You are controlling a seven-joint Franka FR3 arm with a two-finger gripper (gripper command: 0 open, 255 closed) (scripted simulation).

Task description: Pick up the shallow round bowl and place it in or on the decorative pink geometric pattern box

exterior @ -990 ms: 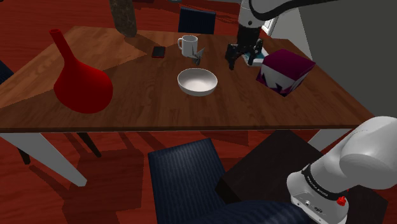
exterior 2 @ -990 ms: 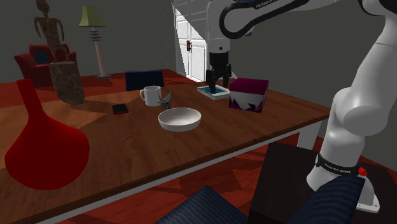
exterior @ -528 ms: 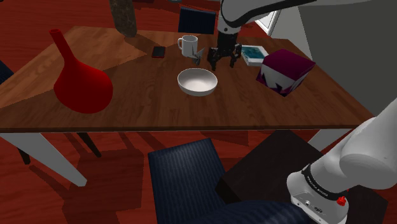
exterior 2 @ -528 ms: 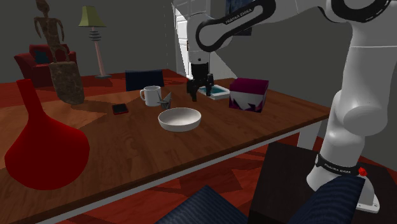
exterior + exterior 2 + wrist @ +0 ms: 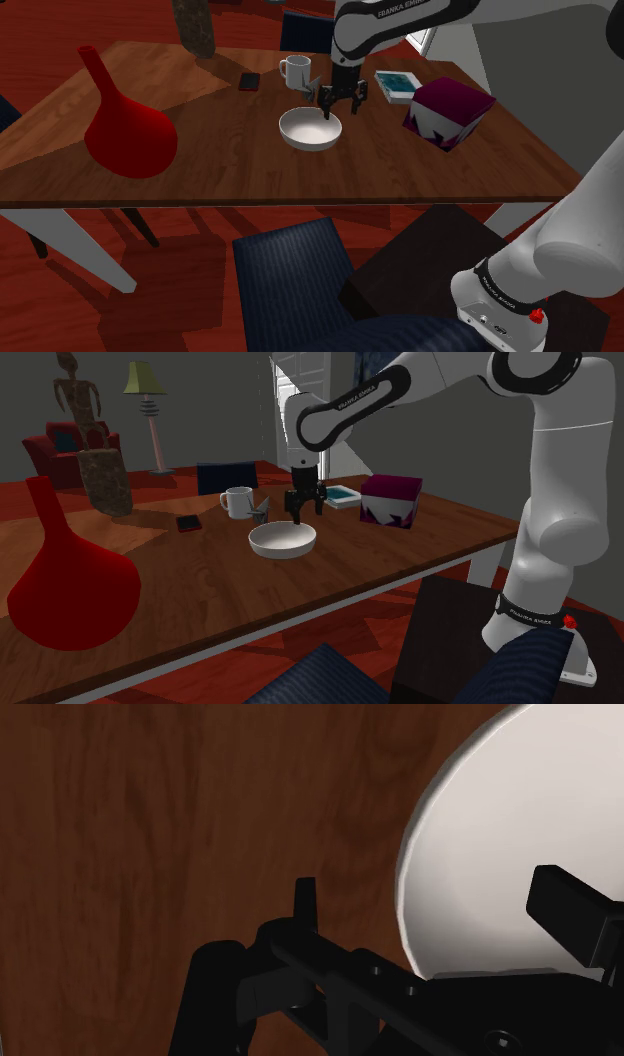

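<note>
Hovering black two-finger gripper (image 5: 340,106) over shallow white round bowl (image 5: 306,131) | jaws wide apart, straddling its rim, likely for a pinch | maroon-and-white patterned box (image 5: 449,112) stands apart, unfilled.

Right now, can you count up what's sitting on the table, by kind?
white bowl: 1
white mug: 1
red vase: 1
patterned purple box: 1
teal book: 1
small dark flat item: 1
small grey folded figure: 1
rough brown slab: 1
Total: 8
</note>
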